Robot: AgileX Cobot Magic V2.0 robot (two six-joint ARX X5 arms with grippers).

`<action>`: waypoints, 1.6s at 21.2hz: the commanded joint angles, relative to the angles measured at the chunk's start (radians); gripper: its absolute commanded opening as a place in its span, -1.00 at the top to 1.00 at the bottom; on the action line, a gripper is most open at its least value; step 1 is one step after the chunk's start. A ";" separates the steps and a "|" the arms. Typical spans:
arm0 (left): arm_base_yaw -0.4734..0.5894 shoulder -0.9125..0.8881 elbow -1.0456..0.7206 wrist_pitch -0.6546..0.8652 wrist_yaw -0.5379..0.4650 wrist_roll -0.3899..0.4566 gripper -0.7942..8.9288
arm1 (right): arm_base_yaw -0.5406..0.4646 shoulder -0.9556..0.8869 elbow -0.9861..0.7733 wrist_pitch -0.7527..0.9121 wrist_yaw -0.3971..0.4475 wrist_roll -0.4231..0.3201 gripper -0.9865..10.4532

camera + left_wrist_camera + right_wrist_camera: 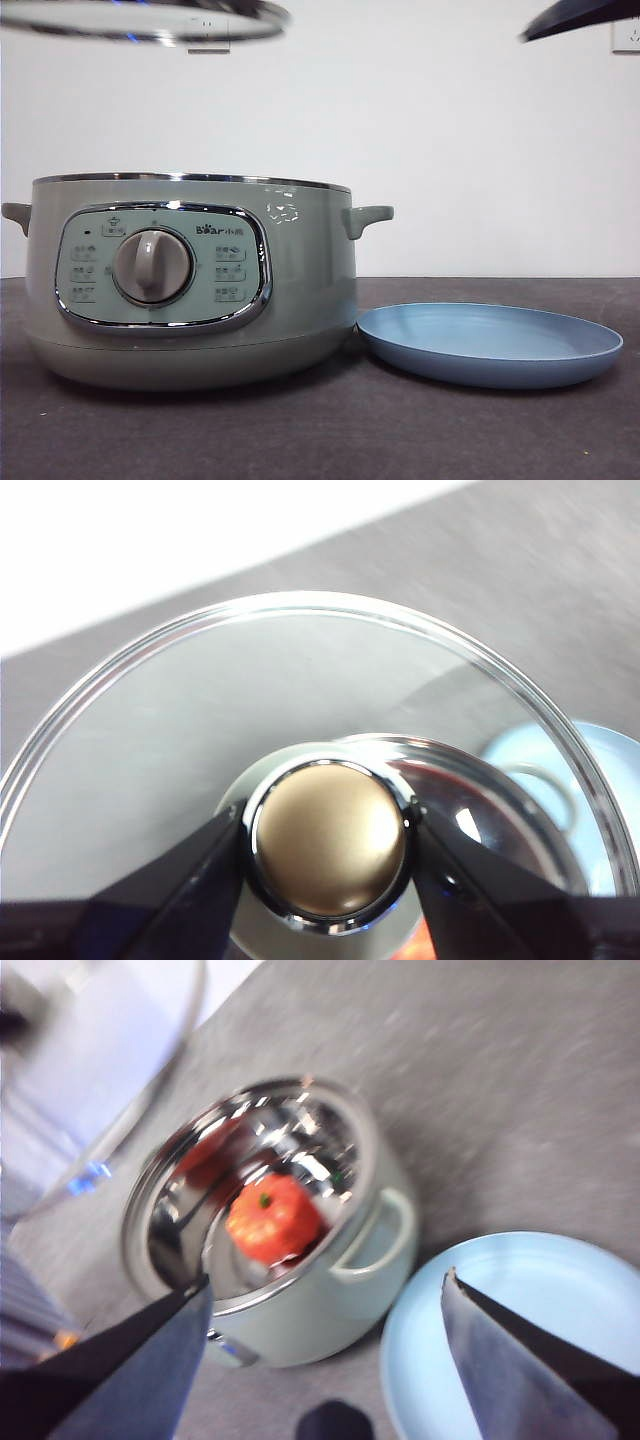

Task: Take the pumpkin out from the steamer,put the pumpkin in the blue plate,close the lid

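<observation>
Front view, nearest first: the steamer [190, 280] fills the left of the frame, and the blue plate [490, 345] lies empty at lower right. My left jaws [328, 848] clench the knob of the lid [140, 18], which hangs at upper left. My right jaws [325, 1295] are spread wide at upper right, not yet above the pumpkin [272, 1218] in the pot. It looks light, stiff and smooth; I'd grip across its ribs.
</observation>
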State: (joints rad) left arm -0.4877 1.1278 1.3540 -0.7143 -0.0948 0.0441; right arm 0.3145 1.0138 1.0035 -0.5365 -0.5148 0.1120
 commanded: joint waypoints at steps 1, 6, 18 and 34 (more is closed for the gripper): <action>-0.002 -0.070 0.010 0.005 -0.056 0.014 0.85 | 0.081 0.093 0.046 0.021 0.025 0.000 0.11; -0.002 -0.171 0.010 -0.054 -0.149 0.016 0.85 | 0.213 0.278 0.180 -0.005 0.102 -0.038 -0.01; -0.002 -0.281 0.010 -0.223 -0.431 0.039 0.85 | 0.477 0.867 0.837 -0.390 0.385 -0.192 -0.02; -0.002 -0.280 0.010 -0.253 -0.429 0.039 0.85 | 0.526 1.148 0.883 -0.319 0.466 -0.225 0.01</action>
State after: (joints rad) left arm -0.4877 0.8577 1.3537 -1.0046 -0.5129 0.0708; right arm 0.8375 2.1548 1.8870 -0.8581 -0.0505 -0.1051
